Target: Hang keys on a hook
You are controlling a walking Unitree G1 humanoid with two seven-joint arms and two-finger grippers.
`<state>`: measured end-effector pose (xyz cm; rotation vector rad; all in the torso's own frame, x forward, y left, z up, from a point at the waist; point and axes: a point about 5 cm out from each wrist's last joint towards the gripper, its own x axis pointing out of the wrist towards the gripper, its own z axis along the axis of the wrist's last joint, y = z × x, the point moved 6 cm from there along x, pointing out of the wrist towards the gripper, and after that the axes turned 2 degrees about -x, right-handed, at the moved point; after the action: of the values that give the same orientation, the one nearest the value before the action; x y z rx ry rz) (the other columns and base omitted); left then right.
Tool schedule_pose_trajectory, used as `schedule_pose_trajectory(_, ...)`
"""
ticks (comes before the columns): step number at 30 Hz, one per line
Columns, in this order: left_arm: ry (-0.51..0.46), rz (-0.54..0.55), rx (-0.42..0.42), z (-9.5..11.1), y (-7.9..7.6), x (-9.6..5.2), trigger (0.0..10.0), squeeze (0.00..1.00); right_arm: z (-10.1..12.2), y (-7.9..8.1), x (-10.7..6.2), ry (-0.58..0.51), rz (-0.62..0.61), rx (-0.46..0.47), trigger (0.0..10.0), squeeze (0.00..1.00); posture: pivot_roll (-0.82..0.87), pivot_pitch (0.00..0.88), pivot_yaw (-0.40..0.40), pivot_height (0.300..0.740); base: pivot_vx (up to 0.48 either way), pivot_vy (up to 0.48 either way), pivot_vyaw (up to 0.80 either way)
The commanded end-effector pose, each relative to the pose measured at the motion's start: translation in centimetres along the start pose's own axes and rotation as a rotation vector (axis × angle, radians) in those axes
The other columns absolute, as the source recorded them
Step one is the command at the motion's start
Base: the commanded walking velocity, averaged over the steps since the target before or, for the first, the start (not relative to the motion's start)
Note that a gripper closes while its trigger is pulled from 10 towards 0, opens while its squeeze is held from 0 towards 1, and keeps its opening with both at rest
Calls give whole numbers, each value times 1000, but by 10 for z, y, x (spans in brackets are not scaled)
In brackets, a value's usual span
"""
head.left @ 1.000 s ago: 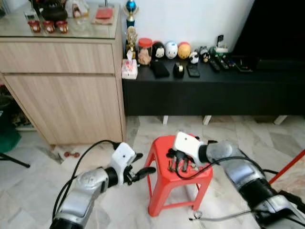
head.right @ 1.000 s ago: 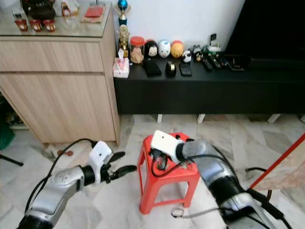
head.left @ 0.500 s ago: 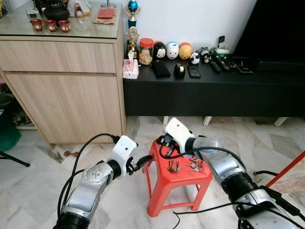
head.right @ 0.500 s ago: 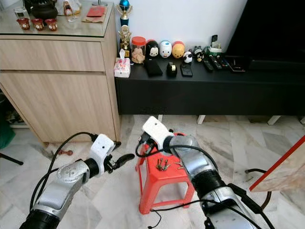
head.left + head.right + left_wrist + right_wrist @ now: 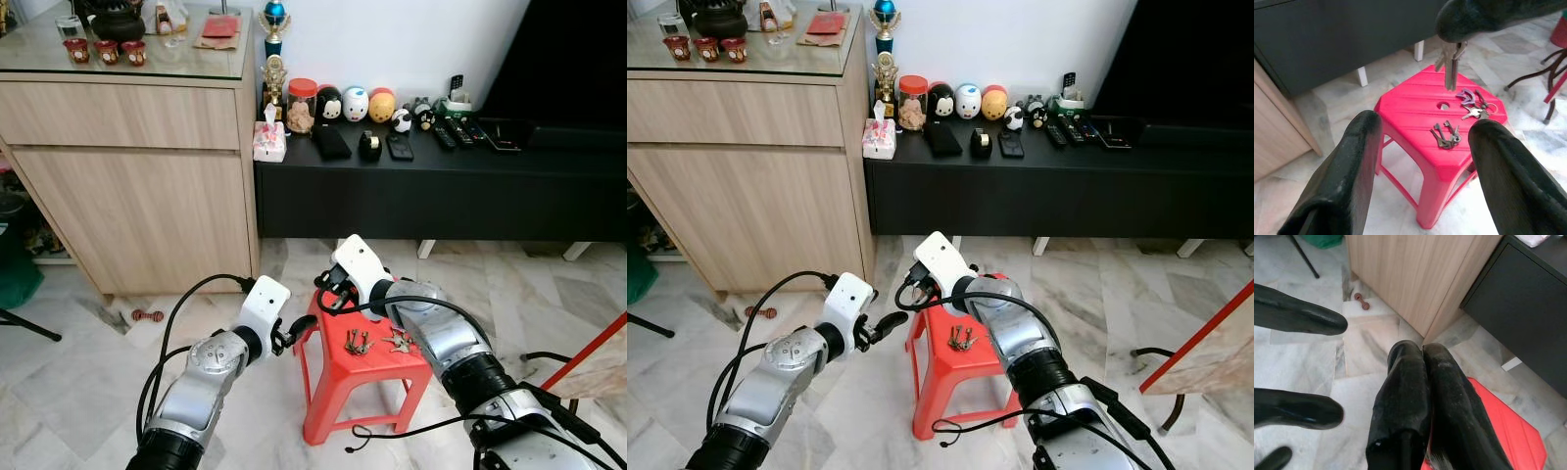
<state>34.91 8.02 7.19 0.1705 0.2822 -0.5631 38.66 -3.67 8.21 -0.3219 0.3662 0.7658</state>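
A red plastic stool (image 5: 338, 377) stands on the marble floor in front of me. Two bunches of keys lie on its top, one near the middle (image 5: 355, 342) and one with a purple key (image 5: 398, 342) to its right. My right gripper (image 5: 325, 296) hovers over the stool's left rear corner, shut on a third bunch of keys (image 5: 1450, 66) that dangles from its fingertips. My left gripper (image 5: 297, 331) stands open just left of the stool, facing the right gripper, with nothing between its fingers (image 5: 1359, 161).
A light wood cabinet (image 5: 137, 186) stands at the left. A low black console (image 5: 441, 186) with figurines runs along the wall behind the stool. A black cable (image 5: 392, 436) hangs from my right arm in front of the stool. A red bar (image 5: 588, 352) leans at the right edge.
My right gripper has moved left with a bunch of keys toward the left gripper. The left arm has come closer to the stool.
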Motion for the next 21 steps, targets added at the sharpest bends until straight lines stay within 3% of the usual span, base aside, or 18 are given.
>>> schedule_pose_trajectory(1, -11, 7, -4, 9, -3, 5, 10000, 0, 7, -3, 1, -8, -13, 16, 10000, 0, 36, 0, -124, 740, 0, 0, 0)
schedule_pose_trajectory(10, -18, 12, -25, 13, -16, 14, 10000, 0, 14, -2, 4, -38, -37, 68, 10000, 0, 34, 0, -128, 740, 0, 0, 0)
schedule_pose_trajectory(21, -47, 143, -93, 21, 0, 23, 10000, 0, 17, -4, 5, -44, -49, 75, 10000, 0, 33, 0, -129, 740, 0, 0, 0)
